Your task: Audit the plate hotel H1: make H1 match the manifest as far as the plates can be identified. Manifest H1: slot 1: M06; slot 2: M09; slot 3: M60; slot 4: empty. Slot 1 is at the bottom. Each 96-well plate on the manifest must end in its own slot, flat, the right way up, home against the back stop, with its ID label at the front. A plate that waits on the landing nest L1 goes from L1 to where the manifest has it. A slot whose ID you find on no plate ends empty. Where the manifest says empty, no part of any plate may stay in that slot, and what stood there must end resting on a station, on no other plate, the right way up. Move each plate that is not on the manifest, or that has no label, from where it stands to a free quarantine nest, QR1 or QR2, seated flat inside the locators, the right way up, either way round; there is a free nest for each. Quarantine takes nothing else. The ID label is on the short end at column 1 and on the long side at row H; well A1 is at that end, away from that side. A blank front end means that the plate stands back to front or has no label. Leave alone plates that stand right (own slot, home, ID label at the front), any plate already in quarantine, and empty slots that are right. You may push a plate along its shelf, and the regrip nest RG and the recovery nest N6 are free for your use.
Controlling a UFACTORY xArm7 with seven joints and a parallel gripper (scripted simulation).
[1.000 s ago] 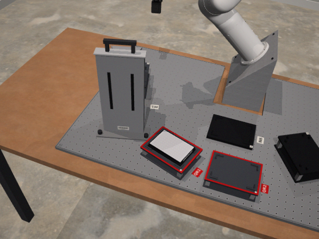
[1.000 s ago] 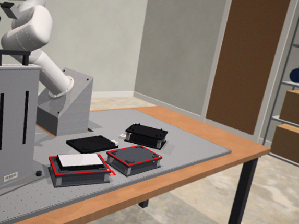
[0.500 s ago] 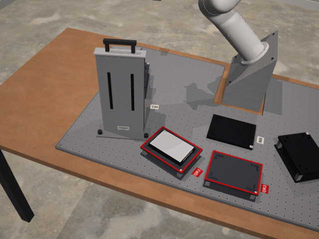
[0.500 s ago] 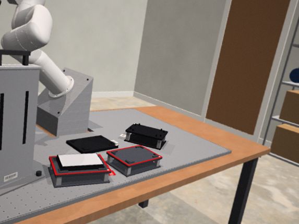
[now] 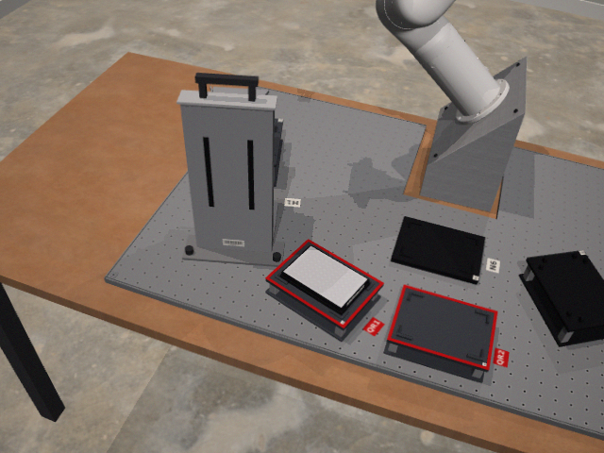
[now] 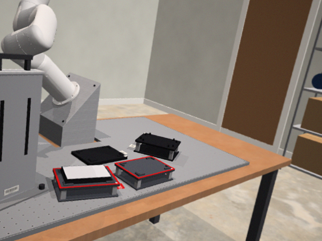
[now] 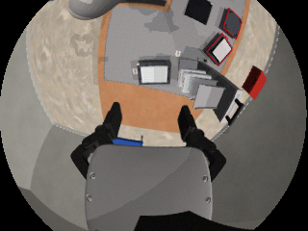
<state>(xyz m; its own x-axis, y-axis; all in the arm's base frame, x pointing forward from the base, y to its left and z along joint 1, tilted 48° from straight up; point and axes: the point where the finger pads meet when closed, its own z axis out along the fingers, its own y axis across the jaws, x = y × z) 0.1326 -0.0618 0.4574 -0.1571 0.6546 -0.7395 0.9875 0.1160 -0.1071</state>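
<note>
The plate hotel H1 (image 5: 228, 160) is seen far below the gripper (image 7: 153, 125), ahead of the fingertips. A white plate (image 7: 154, 73) on a nest beside it is also seen far below. The jaws are spread wide, and nothing is held.

Pale grey-green walls (image 6: 127, 40) meet at a corner at twelve o'clock, with a white baseboard (image 6: 122, 100); a brown door panel (image 6: 265, 67) stands at two, a metal shelf unit (image 6: 307, 76) holding cardboard boxes (image 6: 321, 115) at three, mottled concrete floor (image 6: 292, 215) below.
</note>
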